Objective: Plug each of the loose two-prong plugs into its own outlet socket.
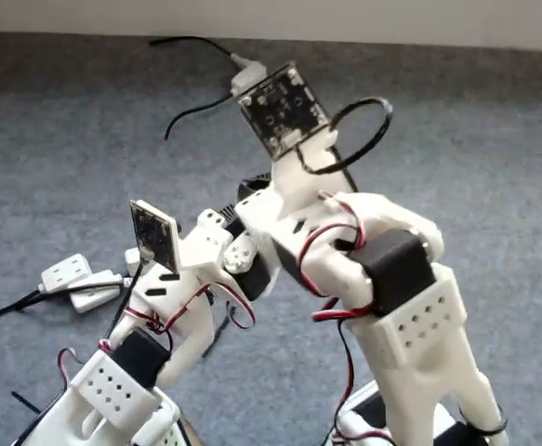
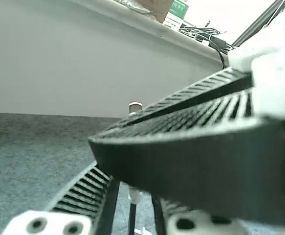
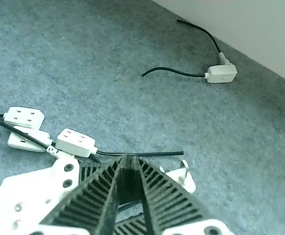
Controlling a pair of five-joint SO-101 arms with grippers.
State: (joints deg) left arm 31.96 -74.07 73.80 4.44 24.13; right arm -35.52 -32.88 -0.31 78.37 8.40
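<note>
now | right gripper (image 3: 127, 161) fingers together beside two-prong plug (image 3: 184, 178) | left gripper (image 2: 118, 181) fingers: cannot tell | risk: closed tips may shove plug, snag black cord (image 3: 147, 154)

The carpet (image 3: 108, 63) is grey cloth, short-piled, rough and matt. At the left of the right wrist view the outlet sockets (image 3: 75, 142) are smooth white plastic with a faint sheen, and the cord (image 3: 147, 154) is black and rubbery-looking. The right gripper (image 3: 127, 159) at bottom centre is matt black plastic with fine ribs; the prongs (image 3: 184, 165) of the white plug (image 3: 181, 180) beside it seem bare metal.
</note>
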